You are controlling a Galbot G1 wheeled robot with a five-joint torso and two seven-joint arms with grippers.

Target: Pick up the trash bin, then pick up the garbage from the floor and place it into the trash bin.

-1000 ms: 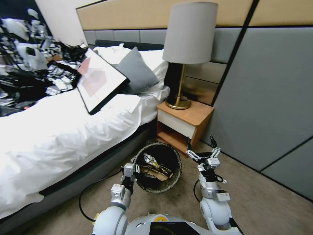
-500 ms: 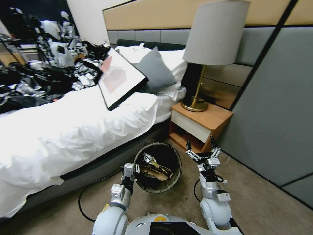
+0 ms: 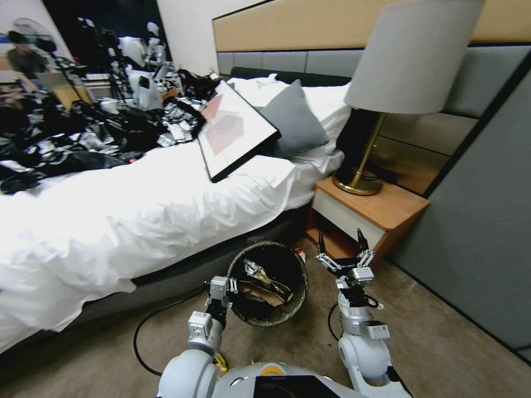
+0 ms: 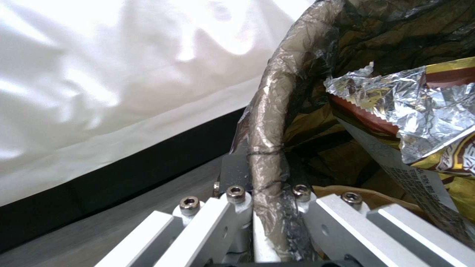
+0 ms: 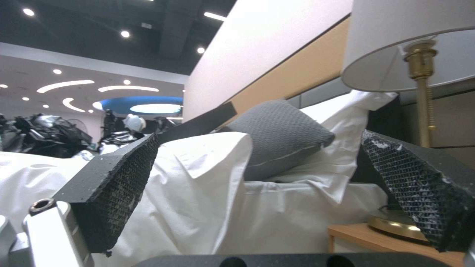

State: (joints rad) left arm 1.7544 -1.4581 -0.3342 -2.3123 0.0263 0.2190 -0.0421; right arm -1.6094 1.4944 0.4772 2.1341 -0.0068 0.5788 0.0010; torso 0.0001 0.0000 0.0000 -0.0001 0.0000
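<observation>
The left end effector is clamped on the near-left rim of the trash bin, one finger inside and one outside the bag-wrapped edge, as the left wrist view shows at close range. The bin sits low in front of the robot, between the bed and the nightstand, and appears to be carried by that rim. Inside lie a foil snack wrapper and a tan paper bag.

The bin looks light, a thin plastic pail with only a little litter in it. Its rim seems stiff enough to hold by, but the black liner folded over it is slick and could slide under the pads, and a one-sided hold lets the pail tilt.

The right end effector is raised beside the bin, fingers spread wide and holding nothing. A small red-topped item lies just behind the bin.
</observation>
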